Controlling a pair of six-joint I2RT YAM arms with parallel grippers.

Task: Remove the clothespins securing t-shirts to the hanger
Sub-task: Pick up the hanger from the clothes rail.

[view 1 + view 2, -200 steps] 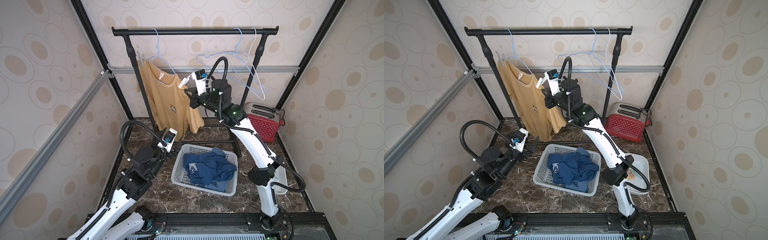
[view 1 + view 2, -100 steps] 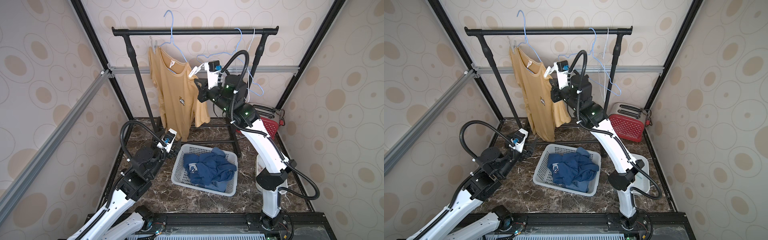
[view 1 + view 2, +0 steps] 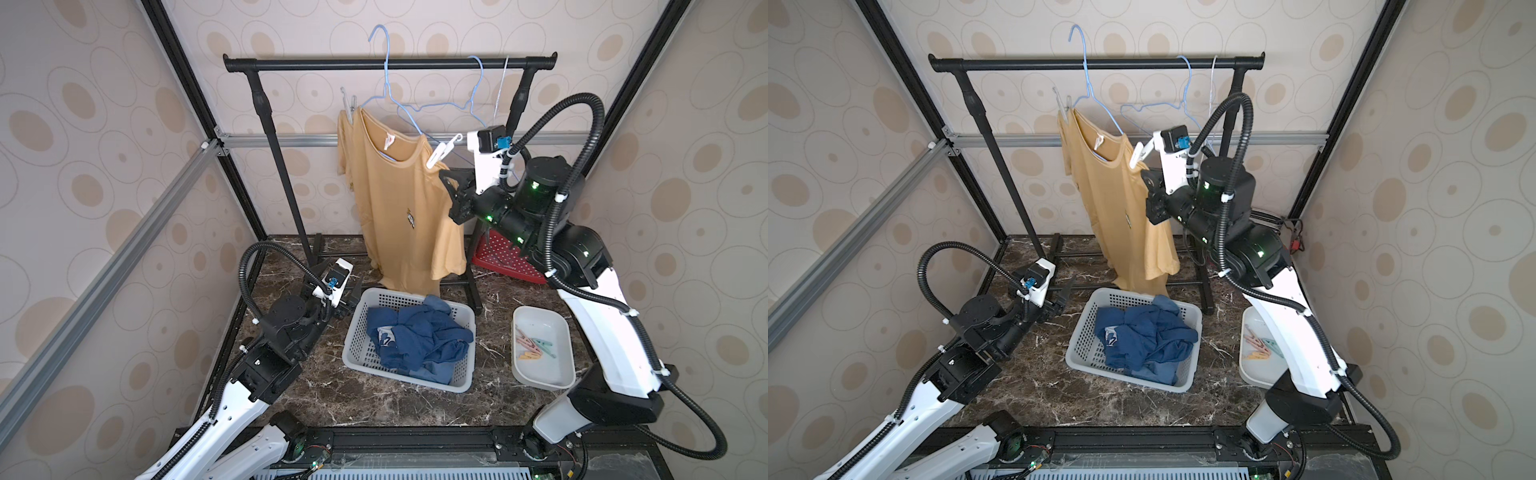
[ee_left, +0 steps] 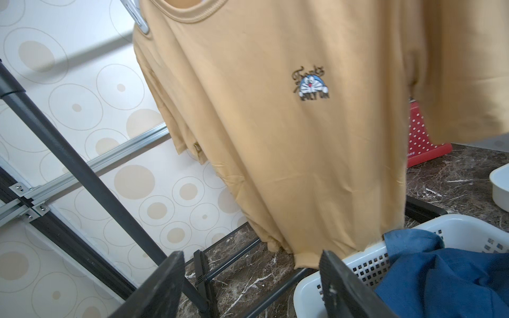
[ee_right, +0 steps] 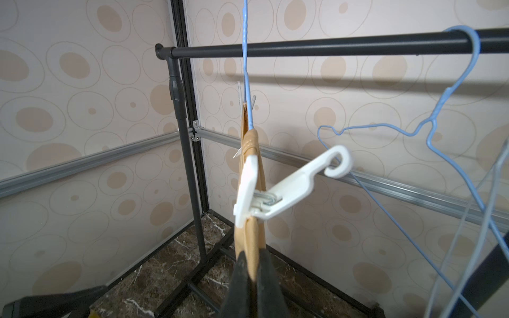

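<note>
A mustard yellow t-shirt point(image 3: 399, 216) point(image 3: 1121, 216) point(image 4: 275, 137) hangs on a blue wire hanger point(image 3: 384, 79) whose hook stands above the black rail point(image 3: 316, 64). A white hook-tipped clothespin point(image 3: 444, 151) point(image 5: 275, 190) clamps its near shoulder, and a pale one point(image 3: 348, 104) sits at the far shoulder. My right gripper point(image 3: 451, 195) point(image 5: 253, 264) is shut on the yellow fabric just below the white clothespin. Two blue t-shirts point(image 3: 415, 336) lie crumpled in the basket. My left gripper point(image 3: 349, 291) point(image 4: 252, 257) stands open and empty, low beside the basket.
A grey basket point(image 3: 359, 332) stands mid-table. A white tray point(image 3: 540, 374) at the right holds several loose clothespins point(image 3: 534, 347). Two bare hangers point(image 3: 478, 87) hang at the rail's right end. A red dotted object point(image 3: 503, 257) stands behind my right arm.
My right arm has drawn the yellow shirt and its hanger rightwards and up, so the hook now rises above the rail. The left arm has not moved.
</note>
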